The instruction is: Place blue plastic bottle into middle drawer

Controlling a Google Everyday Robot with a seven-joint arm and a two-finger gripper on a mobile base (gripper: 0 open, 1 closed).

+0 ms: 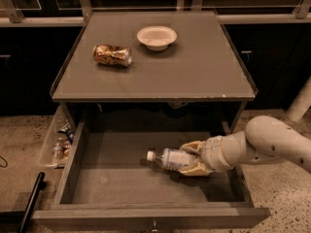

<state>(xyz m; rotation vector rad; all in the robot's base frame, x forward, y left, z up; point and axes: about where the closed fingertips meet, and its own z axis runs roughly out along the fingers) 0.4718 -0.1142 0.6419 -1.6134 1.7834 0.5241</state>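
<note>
Ideally, the gripper (192,158), low in the middle drawer (121,178) clasping the blue plastic bottle (170,159) (cap toward 9 o'clock), sets it flat before releasing.

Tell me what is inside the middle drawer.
Inside the middle drawer: the blue plastic bottle, on its side, held by the gripper. Floor beneath them is hidden; nothing else shows.

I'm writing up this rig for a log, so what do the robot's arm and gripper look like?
The arm is a smooth, rounded off-white shell, thick like a tube, narrowing at the wrist. The gripper, inside the middle drawer, has pale yellowish fingers. No cables show.
</note>
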